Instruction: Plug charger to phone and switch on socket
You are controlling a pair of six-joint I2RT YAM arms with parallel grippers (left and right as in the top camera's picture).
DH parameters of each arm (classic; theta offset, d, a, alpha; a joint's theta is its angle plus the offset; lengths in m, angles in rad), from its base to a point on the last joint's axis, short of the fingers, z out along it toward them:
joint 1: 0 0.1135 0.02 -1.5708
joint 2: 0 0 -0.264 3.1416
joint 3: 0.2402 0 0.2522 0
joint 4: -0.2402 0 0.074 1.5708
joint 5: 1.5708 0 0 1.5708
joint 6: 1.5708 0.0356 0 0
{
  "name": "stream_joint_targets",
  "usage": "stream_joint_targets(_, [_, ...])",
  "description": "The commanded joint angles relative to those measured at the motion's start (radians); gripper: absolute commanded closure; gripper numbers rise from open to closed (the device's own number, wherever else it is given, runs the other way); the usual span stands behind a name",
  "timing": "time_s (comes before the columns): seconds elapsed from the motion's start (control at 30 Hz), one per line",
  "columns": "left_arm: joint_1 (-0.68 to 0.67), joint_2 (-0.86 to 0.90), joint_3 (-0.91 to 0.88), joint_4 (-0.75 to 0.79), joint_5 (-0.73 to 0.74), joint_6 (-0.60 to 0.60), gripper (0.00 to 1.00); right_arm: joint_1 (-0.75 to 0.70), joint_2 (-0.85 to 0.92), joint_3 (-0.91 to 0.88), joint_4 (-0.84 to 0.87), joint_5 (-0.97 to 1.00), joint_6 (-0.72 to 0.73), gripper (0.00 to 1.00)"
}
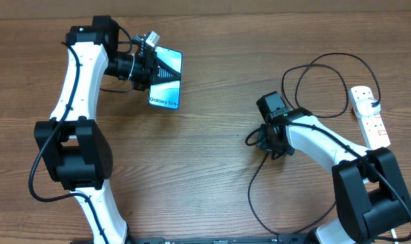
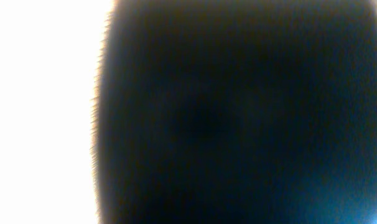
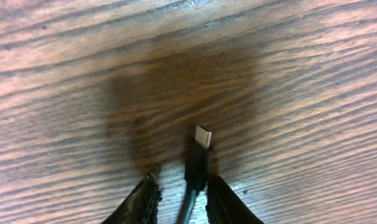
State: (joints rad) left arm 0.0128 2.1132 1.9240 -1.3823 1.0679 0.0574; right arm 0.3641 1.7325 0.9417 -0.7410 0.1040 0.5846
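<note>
Spanning both arms, the bench [image 1: 205, 176] carries the white socket [image 1: 369, 115] at its right edge. The left tool [image 1: 150, 64] is closed on the phone [image 1: 166, 78] toward the far-left corner. The right tool [image 3: 183, 182], right of center, stands slightly parted. The charger [image 3: 198, 165] plug tip sits between its fingers, visibly unclamped.

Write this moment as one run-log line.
left hand: holding phone | right hand: open, straddling charger plug | socket: untouched
</note>
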Motion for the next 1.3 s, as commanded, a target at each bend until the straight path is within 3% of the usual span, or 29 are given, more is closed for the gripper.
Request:
stream_joint_targets(0.0, [-0.013,-0.032,0.01,0.0,0.021,-0.005,0.96,0.0,0.032,-0.051,0.027,-0.016,0.048,0.73])
stream_joint_targets(0.27, [-0.013,-0.032,0.01,-0.001,0.021,-0.006,0.96,-0.001,0.032,-0.053,0.041,0.016,0.074,0.78])
stream_joint_targets(0.43, [-0.013,-0.032,0.01,-0.001,0.021,-0.006,0.96,-0.001,0.032,-0.053,0.067,0.007,0.035,0.91])
stream_joint_targets(0.53, [-0.013,-0.032,0.01,-0.001,0.021,-0.005,0.96,-0.001,0.032,-0.053,0.068,0.007,0.036,0.89])
stream_joint_targets(0.6, [-0.013,-0.032,0.01,-0.001,0.021,-0.006,0.96,-0.001,0.032,-0.053,0.07,0.008,0.036,0.76])
stream_joint_targets(0.7, [-0.013,-0.032,0.01,-0.001,0.021,-0.005,0.96,-0.001,0.032,-0.053,0.079,0.008,0.035,0.75])
stream_joint_targets(0.8, [-0.013,-0.032,0.01,0.0,0.021,-0.005,0.96,-0.001,0.032,-0.053,0.085,0.008,0.035,0.83])
stream_joint_targets(0.87, [-0.013,-0.032,0.01,0.0,0.021,-0.005,0.96,-0.001,0.032,-0.053,0.085,0.008,0.036,0.96])
stream_joint_targets(0.9, [-0.013,-0.032,0.01,-0.001,0.021,-0.005,0.96,-0.001,0.032,-0.053,0.085,0.008,0.036,0.96])
stream_joint_targets(1.07, [-0.013,-0.032,0.01,-0.001,0.022,-0.006,0.96,-0.001,0.032,-0.053,0.068,-0.003,0.036,0.96])
stream_joint_targets(1.13, [-0.013,-0.032,0.01,-0.001,0.022,-0.006,0.96,-0.001,0.032,-0.053,0.062,-0.005,0.036,0.88])
stream_joint_targets(1.27, [-0.013,-0.032,0.01,-0.001,0.022,-0.006,0.96,-0.001,0.032,-0.053,0.056,-0.009,0.036,0.84])
